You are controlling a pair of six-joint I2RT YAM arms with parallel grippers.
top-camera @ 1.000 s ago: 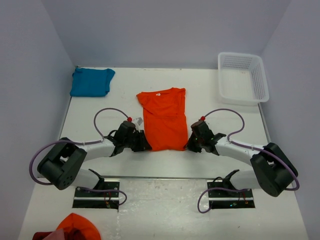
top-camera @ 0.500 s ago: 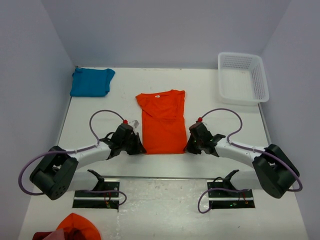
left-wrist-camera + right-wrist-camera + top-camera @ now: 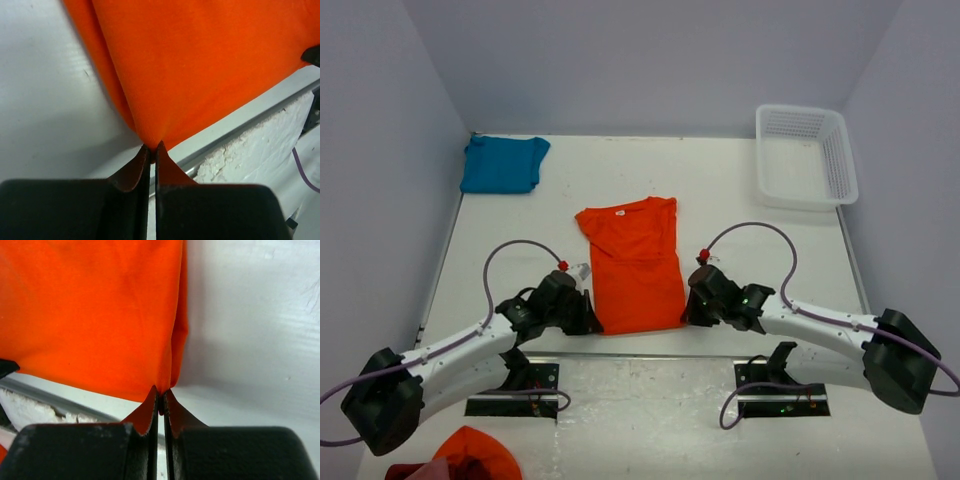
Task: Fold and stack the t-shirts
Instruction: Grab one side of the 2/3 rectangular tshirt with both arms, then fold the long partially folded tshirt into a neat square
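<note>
The orange t-shirt (image 3: 632, 265) lies folded lengthwise on the white table, neck label away from me, hem at the near edge. My left gripper (image 3: 592, 322) is shut on its near left hem corner (image 3: 150, 142). My right gripper (image 3: 687, 312) is shut on its near right hem corner (image 3: 163, 390). Both corners are pinched between the fingertips, low over the table. The teal-blue t-shirt (image 3: 503, 163) lies folded at the far left corner, apart from both grippers.
A white mesh basket (image 3: 804, 155) stands at the far right. The table's near edge with a metal strip (image 3: 240, 131) runs just under the hem. An orange and red cloth heap (image 3: 470, 455) lies at the bottom left, off the table.
Both grippers have pulled the orange t-shirt toward the near edge and slightly left; the shirt now lies lower and a little skewed. The arms have stretched out lower.
</note>
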